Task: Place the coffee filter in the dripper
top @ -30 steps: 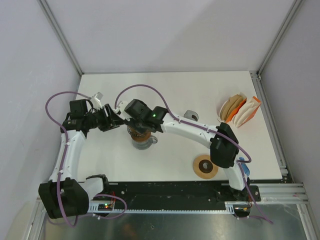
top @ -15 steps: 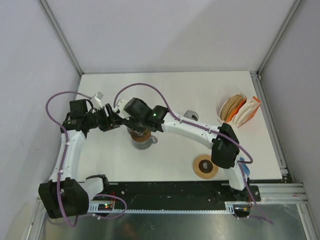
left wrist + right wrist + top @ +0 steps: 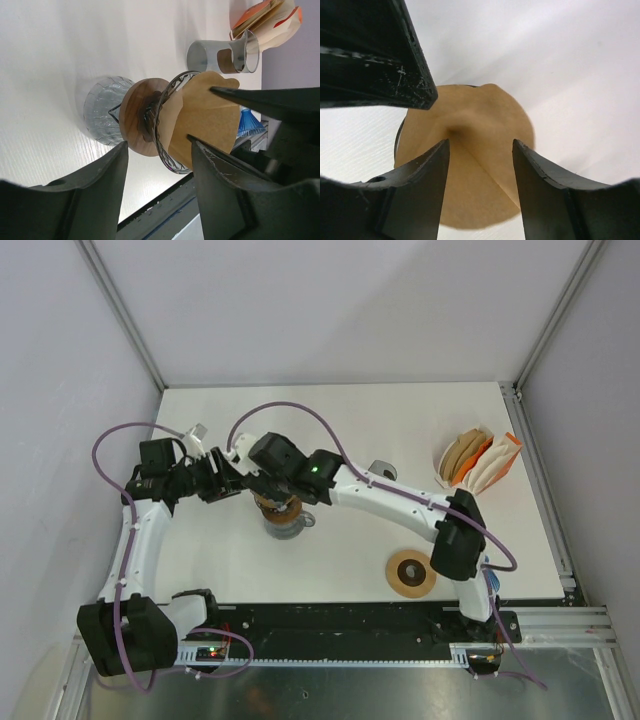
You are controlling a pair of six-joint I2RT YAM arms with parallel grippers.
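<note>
The brown paper coffee filter (image 3: 207, 117) sits as a cone in the wire dripper (image 3: 167, 130), which rests on a wooden collar (image 3: 137, 117) over a glass base (image 3: 102, 117). From above, the dripper (image 3: 281, 510) stands left of the table's middle. My right gripper (image 3: 481, 145) hangs open just over the filter (image 3: 470, 165), one finger on each side of its crease, holding nothing. My left gripper (image 3: 157, 145) is open beside the dripper's left side, its jaws level with the rim. Whether its finger (image 3: 225, 185) touches the paper I cannot tell.
A holder with several brown and white filters (image 3: 478, 460) stands at the right edge. A small grey cup (image 3: 381, 470) sits behind the right arm. A round brown disc (image 3: 411, 572) lies near the front edge. The two arms crowd the dripper.
My right gripper's jaws have spread apart and the filter now lies free in the dripper. The right arm's elbow shifted slightly right. The left arm has stayed put.
</note>
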